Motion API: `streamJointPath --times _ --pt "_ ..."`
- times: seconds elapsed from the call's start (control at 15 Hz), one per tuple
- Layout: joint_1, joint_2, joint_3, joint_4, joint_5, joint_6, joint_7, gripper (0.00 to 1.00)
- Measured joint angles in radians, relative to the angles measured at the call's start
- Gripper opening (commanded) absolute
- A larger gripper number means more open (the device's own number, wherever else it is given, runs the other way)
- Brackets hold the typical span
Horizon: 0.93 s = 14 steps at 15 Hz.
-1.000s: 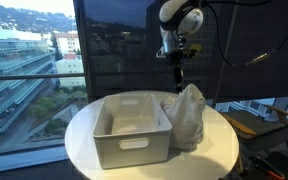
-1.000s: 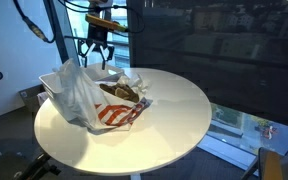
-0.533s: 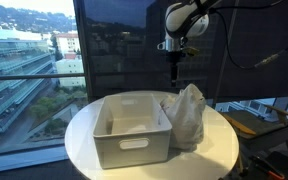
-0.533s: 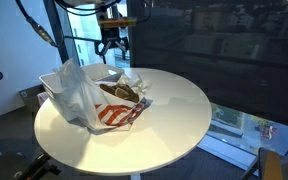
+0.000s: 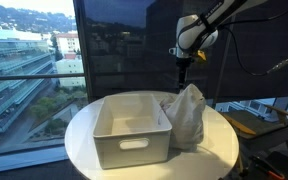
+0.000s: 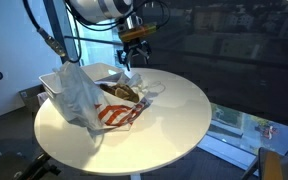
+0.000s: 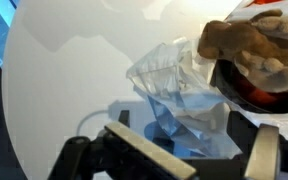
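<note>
**Pincer point(image 5: 183, 77) released, hanging over the plastic bag point(image 5: 187, 115) on the round tabletop point(image 5: 79, 137).**
In an exterior view, a white bin point(image 5: 132, 130) stands toward the tabletop's left edge, touching the bag, which slumps near the right edge. The pincer hovers in the air above the bag, its jaws spread and empty. In the wrist view, crumpled clear wrap point(image 7: 174, 85) lies left of a brown stuffed toy point(image 7: 246, 50).
</note>
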Motion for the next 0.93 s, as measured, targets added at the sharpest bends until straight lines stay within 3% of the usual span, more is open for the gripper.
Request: streamJointPath --times 0.27,0.67,0.73,0.8,0.93 --pt "-0.016 0.037 -0.005 -0.011 0.0 0.013 0.004 1.0" --pt "-0.025 0.133 -0.005 -0.007 -0.011 0.147 -0.004 1.0" --pt "-0.027 0.147 -0.005 -0.007 -0.02 0.168 -0.004 0.75" --pt "-0.03 0.159 -0.005 -0.007 -0.028 0.187 -0.004 0.73" --pt "-0.031 0.176 -0.01 -0.008 -0.068 0.223 -0.003 0.58"
